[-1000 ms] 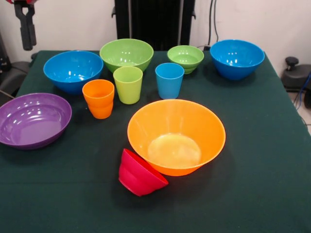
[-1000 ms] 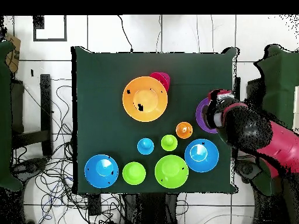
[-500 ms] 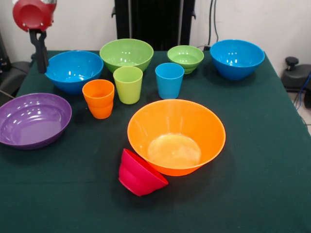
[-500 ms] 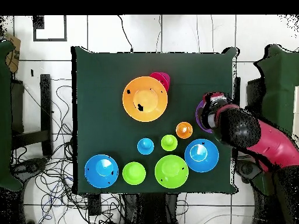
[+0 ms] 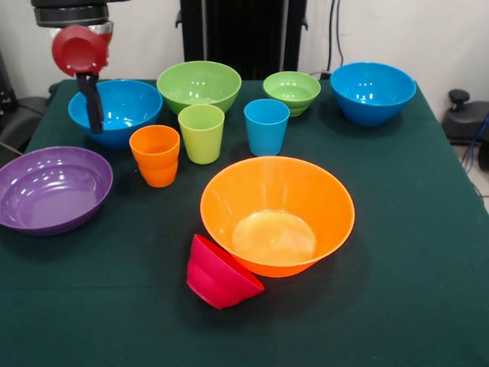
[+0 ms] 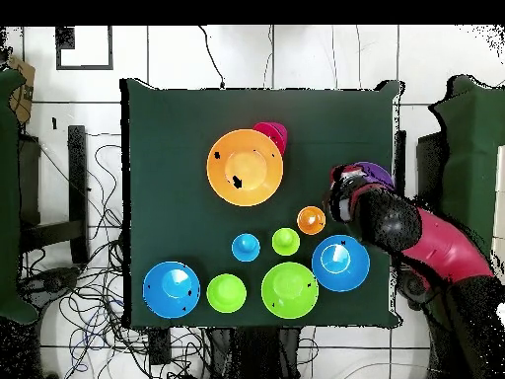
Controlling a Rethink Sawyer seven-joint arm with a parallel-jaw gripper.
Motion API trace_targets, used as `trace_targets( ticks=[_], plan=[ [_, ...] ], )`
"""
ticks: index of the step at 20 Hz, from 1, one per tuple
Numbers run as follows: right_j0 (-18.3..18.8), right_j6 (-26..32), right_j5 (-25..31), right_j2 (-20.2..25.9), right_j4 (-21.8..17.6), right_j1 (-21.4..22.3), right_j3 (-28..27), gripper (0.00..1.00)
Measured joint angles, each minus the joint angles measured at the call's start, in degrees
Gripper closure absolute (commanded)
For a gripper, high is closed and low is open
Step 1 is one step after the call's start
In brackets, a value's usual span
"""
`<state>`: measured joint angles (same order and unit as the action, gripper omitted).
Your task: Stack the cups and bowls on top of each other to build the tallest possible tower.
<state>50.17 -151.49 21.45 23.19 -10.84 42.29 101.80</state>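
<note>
Nothing stacked: large orange bowl [image 5: 277,215] at bench [image 5: 412,252] centre, red bowl [image 5: 220,274] tipped against its rim at 7 o'clock. Cups [image 5: 202,133] in a row at 11 o'clock. Claw [image 5: 93,103] above blue bowl [image 5: 114,111]; spread or pressed together, cannot tell.

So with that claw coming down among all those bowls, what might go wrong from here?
The claw hangs close to the blue bowl and the orange cup, with the purple bowl just beside; it could bump one while reaching for another.

The red bowl lies tipped against the big orange bowl, so lifting either might send the red one rolling.

The three cups stand close together, leaving little room for a clean grab.
</note>
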Motion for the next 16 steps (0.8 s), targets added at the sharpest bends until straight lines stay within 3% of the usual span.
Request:
trace_targets(
  ticks=[16],
  plan=[
    [-2.1, 0.0, -1.1, 0.0, 0.0, -2.1, 2.7, 0.0]
  ],
)
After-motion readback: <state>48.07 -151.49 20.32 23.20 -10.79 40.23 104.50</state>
